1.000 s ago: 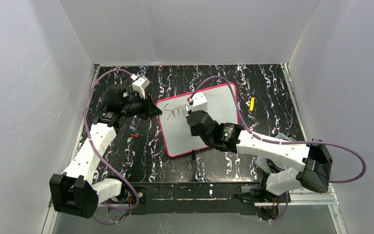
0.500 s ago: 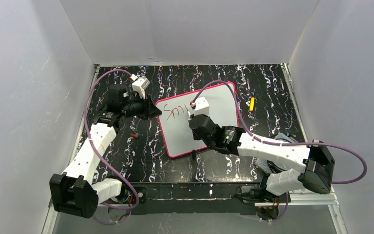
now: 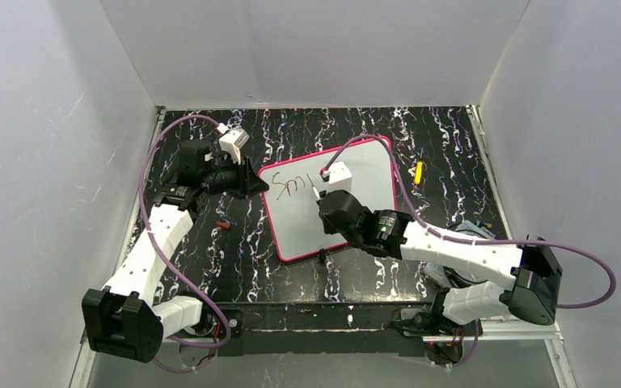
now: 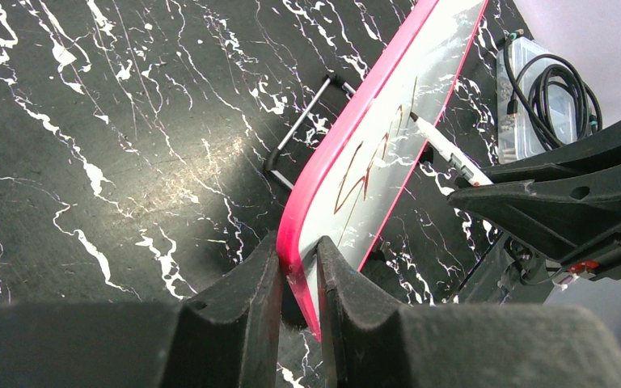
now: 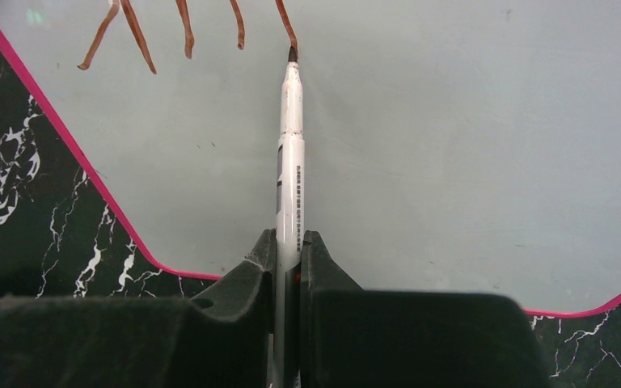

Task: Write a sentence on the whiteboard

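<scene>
The whiteboard (image 3: 291,225) lies mid-counter, skewed, its pink-red frame facing both arms. The left claw (image 4: 297,250) is clamped on the frame at the board's left edge, one finger on each face. The right claw (image 5: 289,242) is closed around a white marker (image 5: 291,162), which points away from the wrist. The marker's tip touches the board surface at the end of a red-brown stroke. The sentence (image 3: 295,187) sits in the board's upper left; the legible part reads "Sm" followed by one short stroke. On the black marbled counter (image 3: 234,267), a small yellow object (image 3: 418,171) lies right of the board, well apart from it. A small red-brown item (image 3: 223,224) lies to the board's left.
</scene>
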Available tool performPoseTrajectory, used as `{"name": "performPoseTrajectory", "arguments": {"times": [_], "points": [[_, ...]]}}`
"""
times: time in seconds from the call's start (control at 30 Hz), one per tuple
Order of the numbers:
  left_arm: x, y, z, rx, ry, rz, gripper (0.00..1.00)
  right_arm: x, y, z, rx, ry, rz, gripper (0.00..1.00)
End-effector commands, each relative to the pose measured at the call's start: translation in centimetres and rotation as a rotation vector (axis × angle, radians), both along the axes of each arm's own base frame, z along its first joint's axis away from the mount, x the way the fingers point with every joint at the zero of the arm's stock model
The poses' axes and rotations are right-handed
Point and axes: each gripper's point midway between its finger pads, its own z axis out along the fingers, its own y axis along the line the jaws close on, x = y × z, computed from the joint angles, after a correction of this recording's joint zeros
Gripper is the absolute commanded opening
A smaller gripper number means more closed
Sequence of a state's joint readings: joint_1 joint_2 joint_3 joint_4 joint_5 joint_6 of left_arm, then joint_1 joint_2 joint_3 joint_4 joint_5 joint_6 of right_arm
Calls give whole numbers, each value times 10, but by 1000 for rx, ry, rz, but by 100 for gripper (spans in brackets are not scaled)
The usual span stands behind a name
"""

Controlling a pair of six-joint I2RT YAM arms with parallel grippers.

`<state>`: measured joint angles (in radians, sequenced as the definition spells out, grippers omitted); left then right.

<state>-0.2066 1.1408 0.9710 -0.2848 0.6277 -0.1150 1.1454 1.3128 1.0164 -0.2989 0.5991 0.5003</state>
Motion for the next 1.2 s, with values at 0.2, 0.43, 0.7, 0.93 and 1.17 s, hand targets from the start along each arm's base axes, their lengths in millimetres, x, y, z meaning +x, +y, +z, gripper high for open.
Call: {"name": "performPoseTrajectory", "arguments": {"times": [0.2,0.43,0.7,0.93,1.17], "points": [[-7,0,4,21,-36,-25,0,13,6,45,50,-99,1,1],[-6,0,4,21,-36,-25,0,20,20,65,81,-146,22,1],[-7,0,4,19,-35,-28,0,25,23,64,59,-155,15,1],[-7,-1,4,16,-36,-29,0,29,22,60,46,-155,2,1],[-7,-1,4,17,-36,-29,0,33,21,56,35,-154,-4,1]]}}
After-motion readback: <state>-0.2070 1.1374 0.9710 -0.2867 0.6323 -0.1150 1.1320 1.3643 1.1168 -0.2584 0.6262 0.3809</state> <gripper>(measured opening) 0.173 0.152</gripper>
